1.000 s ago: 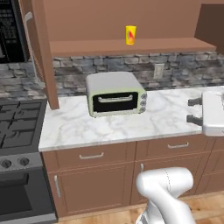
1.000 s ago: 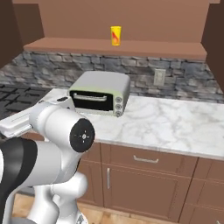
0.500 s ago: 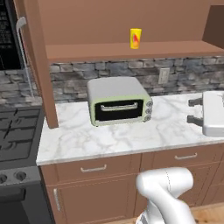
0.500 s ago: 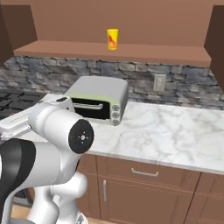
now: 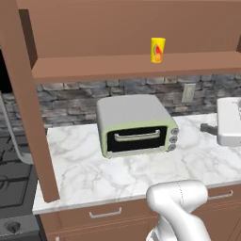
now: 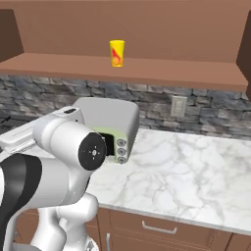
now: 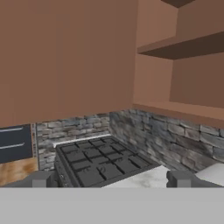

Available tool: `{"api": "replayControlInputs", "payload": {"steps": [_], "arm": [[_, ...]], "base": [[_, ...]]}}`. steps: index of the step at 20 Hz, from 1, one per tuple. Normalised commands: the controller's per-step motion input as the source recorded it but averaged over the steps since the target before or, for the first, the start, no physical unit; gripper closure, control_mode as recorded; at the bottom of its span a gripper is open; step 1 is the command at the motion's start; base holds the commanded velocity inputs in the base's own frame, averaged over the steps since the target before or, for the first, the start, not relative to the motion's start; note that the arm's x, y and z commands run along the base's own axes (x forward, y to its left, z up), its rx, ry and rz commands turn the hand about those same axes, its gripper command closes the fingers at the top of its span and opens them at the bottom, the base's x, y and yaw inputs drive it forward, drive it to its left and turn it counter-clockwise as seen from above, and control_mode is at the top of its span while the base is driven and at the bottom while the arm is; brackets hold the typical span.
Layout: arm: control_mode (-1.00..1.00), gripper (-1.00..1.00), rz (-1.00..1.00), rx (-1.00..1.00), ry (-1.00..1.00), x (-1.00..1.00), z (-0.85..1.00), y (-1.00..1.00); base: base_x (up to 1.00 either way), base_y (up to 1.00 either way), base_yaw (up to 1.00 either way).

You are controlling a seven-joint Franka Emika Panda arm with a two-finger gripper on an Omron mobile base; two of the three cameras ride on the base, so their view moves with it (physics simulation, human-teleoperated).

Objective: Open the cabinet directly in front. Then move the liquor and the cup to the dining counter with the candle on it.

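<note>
Gripper [image 7: 112, 179] wide open, empty — fingertips cut off, cup [image 5: 157, 49] on cabinet [image 5: 132, 66] shelf

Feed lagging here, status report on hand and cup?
Hand open, empty, facing the stove. Cup upright on open cabinet floor. Toaster oven on counter below.

cabinet [image 5: 117, 33]: matt wood | counter [image 5: 141, 169]: glossy marble | backsplash [image 6: 206, 115]: rough stone

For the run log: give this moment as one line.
cabinet: open | cup: on shelf | gripper: open, empty, faces stove
</note>
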Motion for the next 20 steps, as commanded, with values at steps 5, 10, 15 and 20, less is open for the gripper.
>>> {"api": "replayControlInputs", "payload": {"steps": [5,10,15,20], "arm": [[1.00,-1.00,0.00,0.00,0.00,0.00,0.00,0.00],[1.00,-1.00,0.00,0.00,0.00,0.00,0.00,0.00],[1.00,-1.00,0.00,0.00,0.00,0.00,0.00,0.00],[1.00,-1.00,0.00,0.00,0.00,0.00,0.00,0.00]], "base": [[0.61,0.16,0.00],[0.52,0.16,0.00],[0.31,0.01,0.02],[0.08,0.00,0.04]]}}
